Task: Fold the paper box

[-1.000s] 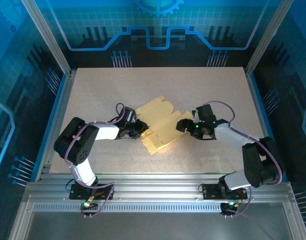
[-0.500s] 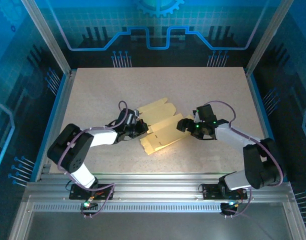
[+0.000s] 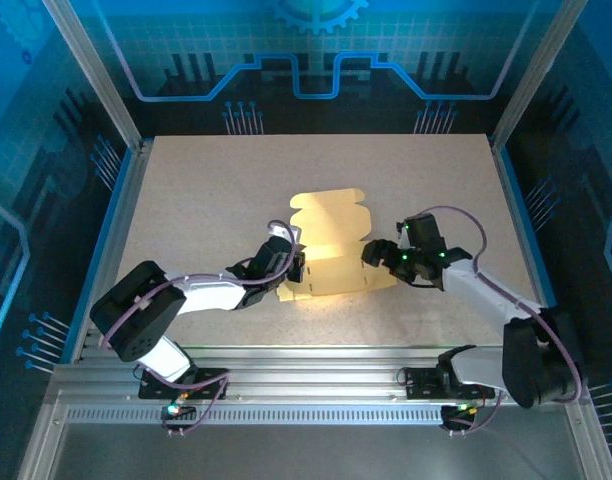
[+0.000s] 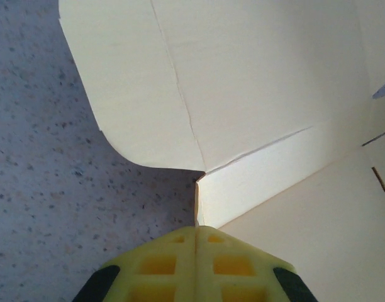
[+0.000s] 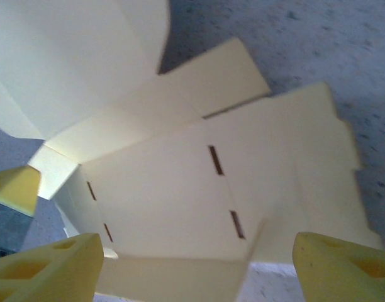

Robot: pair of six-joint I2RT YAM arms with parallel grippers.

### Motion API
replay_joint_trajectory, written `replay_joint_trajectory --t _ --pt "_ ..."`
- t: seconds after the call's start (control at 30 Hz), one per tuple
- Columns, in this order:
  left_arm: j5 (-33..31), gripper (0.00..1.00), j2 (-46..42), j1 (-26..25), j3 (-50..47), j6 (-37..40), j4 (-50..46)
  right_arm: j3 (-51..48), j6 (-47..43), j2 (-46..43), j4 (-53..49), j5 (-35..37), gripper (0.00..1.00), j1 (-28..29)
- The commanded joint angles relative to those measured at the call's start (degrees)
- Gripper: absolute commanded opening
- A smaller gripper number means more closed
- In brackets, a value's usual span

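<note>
Paper box (image 3: 331, 250) sits mid-counter (image 3: 206, 180), half raised; it looks like thin, light, floppy card that creases easily, so it's probably best gripped at panel edges by the score lines, not at flap tips. Left hand (image 4: 195, 234) is pinched closed on a wall's corner edge, and right hand (image 5: 195, 261) is spread wide at the opposite side, gripping nothing. Top view gives the layout and rear scalloped flap, while right wrist view shows the tab slots (image 5: 216, 160) inside.

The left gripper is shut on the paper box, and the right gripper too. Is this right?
No: the right gripper is open, jaws wide apart at the paper box, as the right wrist view shows. The left gripper is shut on it.
</note>
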Motion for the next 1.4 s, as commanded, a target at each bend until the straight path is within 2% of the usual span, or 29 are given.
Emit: replay_joint_trajectory --t 0.0,0.1,0.2,0.3,0.5,0.7,0.87,1.07,1.13,1.23,1.37 --pt "-6.85 0.00 -0.05 -1.74 -1.35 6.18 5.42 -2.87 1.17 -3.04 -3.52 -0.50 0.79 -3.32" --pt "-8.28 0.00 0.73 -2.09 -0.61 5.56 3.84 -4.09 0.31 -5.09 -5.18 -1.14 0.79 -6.14" --pt "-10.54 0.00 2.13 -1.99 3.45 3.83 -3.21 -4.34 -1.84 -7.64 -7.85 -0.35 0.79 -6.19" --pt "-11.37 0.00 3.40 -1.95 5.16 1.70 -5.07 -6.47 -1.77 -11.09 -7.47 -1.62 0.79 -5.60" --pt "-9.92 0.00 3.55 -1.94 4.28 -0.83 -2.37 -10.42 -1.44 -13.70 -4.48 -1.21 0.77 1.88" --pt "-9.35 0.00 3.61 -1.87 5.70 -2.72 -5.25 -8.54 -1.09 -6.07 1.81 -0.72 0.71 12.34" --pt "-7.53 0.00 3.30 -0.76 6.90 -8.27 -8.72 -4.31 -0.95 3.11 6.92 -2.07 0.66 16.23" --pt "-4.08 0.00 0.78 0.52 6.39 -23.35 -14.03 0.34 0.21 11.57 11.20 -3.55 0.58 13.56" --pt "-4.48 0.00 -0.04 -0.04 4.95 -27.61 -13.23 1.62 1.96 14.45 14.64 -5.74 0.60 12.04" --pt "-9.97 0.00 -0.52 -3.38 2.08 -26.03 -7.69 4.37 6.20 18.64 18.58 -8.69 0.69 10.39" --pt "-14.52 0.00 -0.18 -6.65 -0.08 -21.33 -1.11 8.00 9.61 22.15 18.87 -8.50 0.70 9.81"
